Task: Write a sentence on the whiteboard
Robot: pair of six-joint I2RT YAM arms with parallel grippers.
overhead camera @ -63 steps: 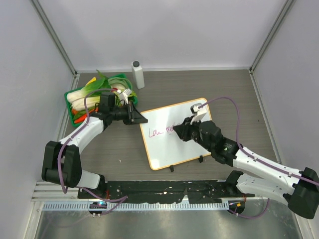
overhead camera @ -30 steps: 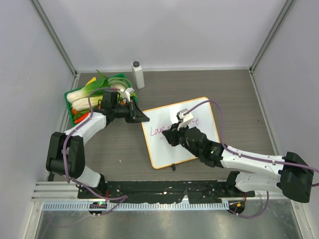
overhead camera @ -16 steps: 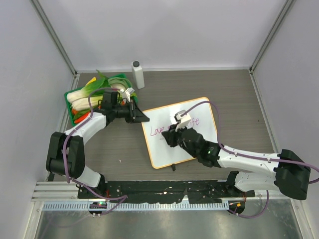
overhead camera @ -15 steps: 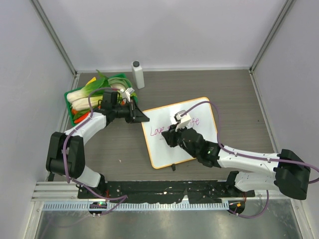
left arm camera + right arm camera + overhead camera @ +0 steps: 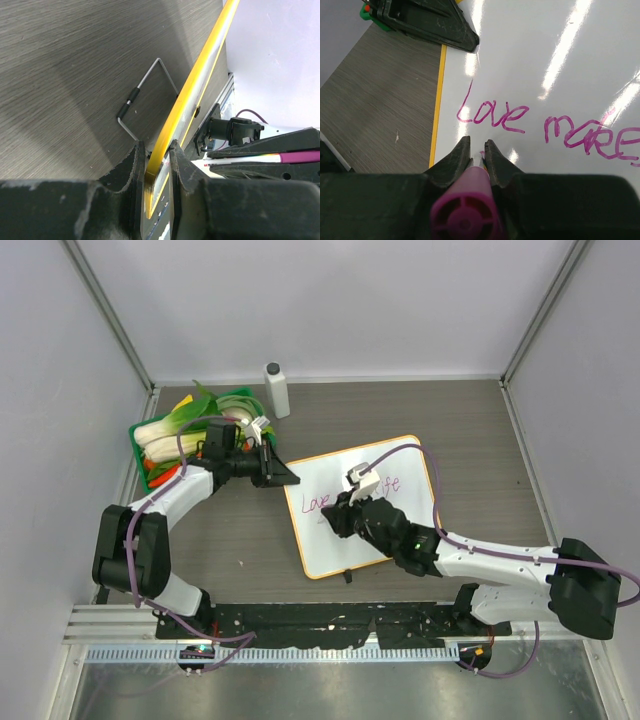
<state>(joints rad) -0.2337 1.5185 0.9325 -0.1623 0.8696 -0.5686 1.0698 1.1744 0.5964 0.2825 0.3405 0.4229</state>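
Observation:
The whiteboard (image 5: 412,468), white with a thin orange frame, lies tilted on the table. My left gripper (image 5: 283,476) is shut on its upper left edge; in the left wrist view the yellow-orange frame (image 5: 200,85) runs between the fingers of that gripper (image 5: 156,150). The sentence (image 5: 492,115) is in magenta cursive and reads "Love makes"; the top view shows "Love" (image 5: 315,502) and "life" (image 5: 390,483). My right gripper (image 5: 477,145) is shut on a magenta marker (image 5: 467,207). The marker's tip rests on the board just below "Love".
A green tray (image 5: 240,397) of leeks and other vegetables sits at the back left, just behind my left arm. A white bottle (image 5: 277,390) stands beside it. A wire stand leg (image 5: 145,95) shows under the board's edge. Grey walls enclose the table.
My right gripper has carried the marker from the first line's right part leftward and down to under "Love". The left gripper has kept its hold on the board.

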